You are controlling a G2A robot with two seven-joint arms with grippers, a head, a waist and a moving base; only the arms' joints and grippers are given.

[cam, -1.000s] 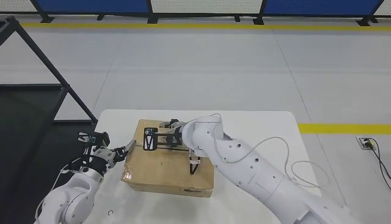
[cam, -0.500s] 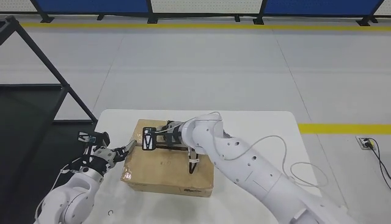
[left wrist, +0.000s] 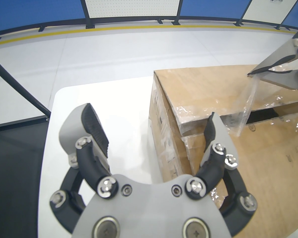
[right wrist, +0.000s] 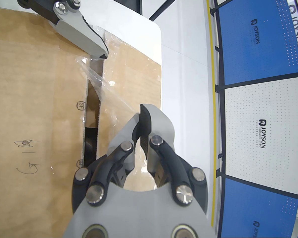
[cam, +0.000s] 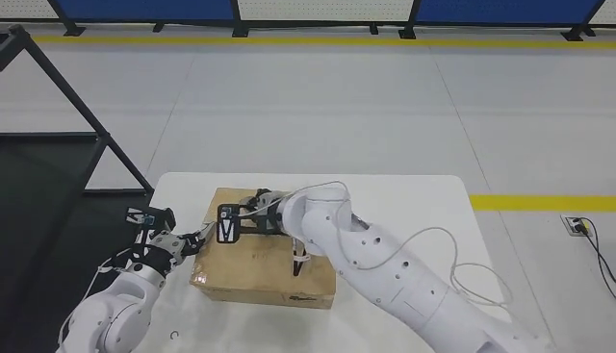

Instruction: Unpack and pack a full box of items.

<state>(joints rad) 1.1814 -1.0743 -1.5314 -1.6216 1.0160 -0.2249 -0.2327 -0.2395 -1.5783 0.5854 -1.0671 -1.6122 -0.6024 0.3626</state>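
A brown cardboard box lies on the white table. Its top flaps are parted by a narrow dark gap along the seam. My right gripper hovers over the box's left end, shut on a strip of clear tape. The strip is peeled up from the seam and still sticks to the box at its far end. My left gripper is open at the box's left edge, one finger touching the top corner by the seam.
A black metal rack stands off the table's left side. Bare table lies to the right of the box and in a narrow strip to its left. Blue and white panels line the far floor.
My right gripper has moved left along the box top with the tape strip in it. The left arm has barely shifted.
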